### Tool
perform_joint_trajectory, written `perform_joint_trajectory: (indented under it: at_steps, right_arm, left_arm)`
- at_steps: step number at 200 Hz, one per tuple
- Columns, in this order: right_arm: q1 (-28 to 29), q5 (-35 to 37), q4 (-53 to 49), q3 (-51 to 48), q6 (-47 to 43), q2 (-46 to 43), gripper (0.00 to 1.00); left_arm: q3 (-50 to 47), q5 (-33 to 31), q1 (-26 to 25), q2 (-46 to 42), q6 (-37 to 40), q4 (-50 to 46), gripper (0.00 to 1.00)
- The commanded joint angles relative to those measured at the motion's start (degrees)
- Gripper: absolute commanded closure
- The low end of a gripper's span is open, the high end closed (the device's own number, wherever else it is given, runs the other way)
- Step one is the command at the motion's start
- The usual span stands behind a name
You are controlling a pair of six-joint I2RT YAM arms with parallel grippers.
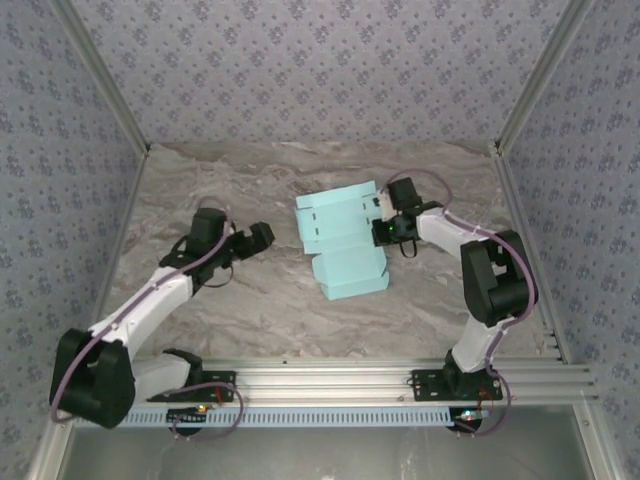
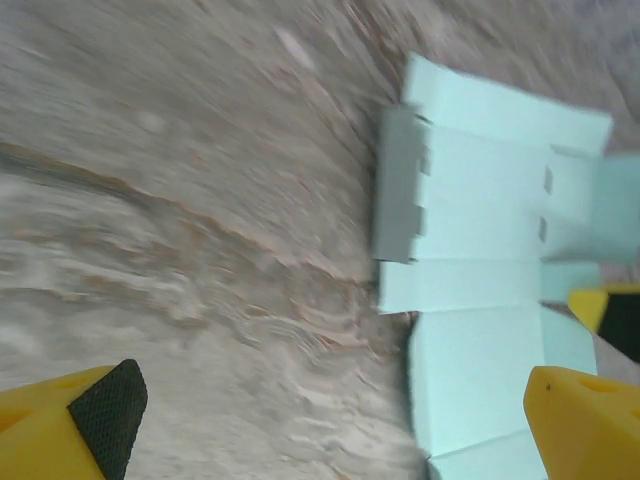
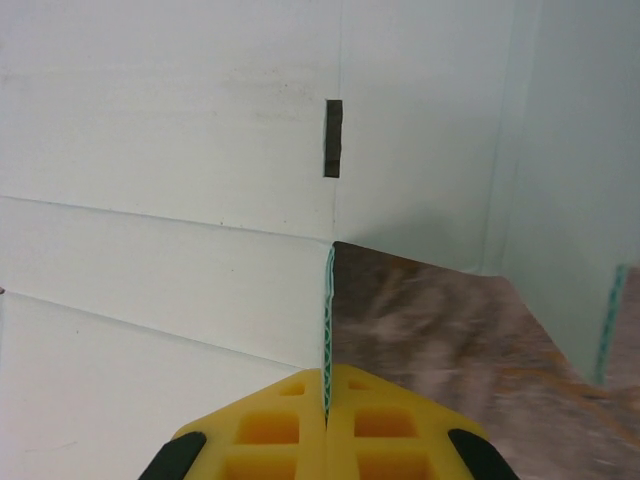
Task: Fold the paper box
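left claw (image 2: 340, 425) wide open, apparently empty | right claw (image 3: 328, 400) pinching paper box (image 1: 345, 240) flap

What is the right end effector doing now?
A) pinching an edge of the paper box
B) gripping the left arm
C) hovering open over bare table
A: the right wrist view shows a thin edge of the paper box clamped in the shut right end effector.
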Motion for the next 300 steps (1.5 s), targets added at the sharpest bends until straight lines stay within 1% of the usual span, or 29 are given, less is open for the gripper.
perform_joint_trajectory:
  at_steps: [1,30,39,54,74,80,86,105,120,136,151,175,195,204,211,224,231,239,245,266,281,289,300]
  right_arm:
    - [1.76,-0.10,4.35,-2.91,1.74,-1.78,0.96]
    - [2.96,-4.46,10.98,-8.05,4.42,-4.39,0.95]
    - [3.21,-5.26,12.46,-9.38,5.32,-5.42,0.95]
    - [3.96,-6.34,14.25,-11.20,5.75,-6.98,0.96]
    - [5.09,-6.34,15.49,-12.81,4.94,-8.19,0.95]
    - [5.29,-6.14,15.51,-13.14,4.88,-8.58,0.96]
    - [5.33,-6.18,15.71,-13.48,4.95,-8.84,0.96]
    - [5.42,-7.08,16.79,-15.05,5.28,-10.07,0.96]
    - [5.43,-8.41,17.67,-16.00,5.10,-10.82,0.95]
    - [5.35,-10.18,19.30,-17.58,4.97,-11.30,0.95]
    - [5.39,-10.40,19.66,-18.35,4.73,-11.22,0.95]
    - [5.58,-10.26,20.41,-19.34,4.68,-10.75,0.95]
    - [5.63,-9.21,22.49,-20.91,6.27,-10.80,0.94]
    - [5.74,-8.90,23.26,-21.47,6.83,-10.80,0.93]
    - [5.64,-8.56,23.05,-21.46,6.98,-10.81,0.91]
    - [5.70,-8.03,20.82,-20.65,6.60,-11.23,0.83]
    - [5.70,-7.50,19.79,-20.48,6.46,-11.93,0.75]
    - [5.74,-6.88,19.32,-20.56,6.46,-13.00,0.63]
    - [5.70,-5.83,19.11,-20.85,6.39,-14.03,0.58]
    - [6.38,-4.10,20.34,-23.12,4.67,-20.49,0.51]
    - [8.66,-1.40,15.35,-20.27,2.05,-24.24,0.46]
    - [10.83,0.44,12.17,-17.97,0.81,-24.92,0.43]
    - [13.87,2.85,9.16,-14.89,-0.01,-24.17,0.43]
  left_arm:
    - [2.12,2.28,-3.16,3.76,2.65,4.32,0.01]
    - [-0.31,3.15,-3.50,7.36,1.37,10.73,0.02]
    - [-0.36,4.58,-3.49,8.63,1.57,12.58,0.06]
    - [0.24,7.00,-3.50,10.85,1.40,14.86,0.10]
    - [2.29,7.32,-3.63,14.21,2.75,14.53,0.22]
    - [2.90,6.81,-3.64,15.04,3.50,13.84,0.27]
    - [3.37,5.84,-3.64,16.00,4.03,12.92,0.30]
    - [3.94,-0.05,-3.80,18.15,6.95,10.12,0.34]
    - [3.67,-3.83,-3.81,19.29,9.30,9.98,0.37]
    - [3.21,-4.60,-3.81,19.87,10.77,11.95,0.46]
    - [2.54,-4.90,-3.81,20.90,10.72,14.34,0.51]
    - [3.24,-4.56,-3.81,23.77,12.12,15.47,0.66]
    - [4.70,-3.70,-3.81,26.03,13.80,14.68,0.88]
    - [4.68,-3.06,-3.81,26.08,14.29,15.26,0.96]
    - [4.50,-2.62,-3.81,25.77,14.38,15.72,1.00]
    - [4.16,-1.62,-3.90,24.42,14.39,16.15,1.00]
    - [4.14,-1.42,-3.99,23.33,14.46,15.60,1.00]
    - [4.31,-1.36,-4.16,22.05,14.56,14.53,1.00]
    - [4.37,-1.38,-4.17,21.11,14.46,13.61,1.00]
    - [4.25,-0.82,-4.17,17.74,12.17,10.39,1.00]
    - [3.57,-0.83,-4.19,14.82,9.59,7.94,1.00]
    - [3.35,-0.48,-4.18,13.64,8.53,6.53,1.00]
    - [3.53,1.12,-4.16,12.48,7.73,5.07,1.00]
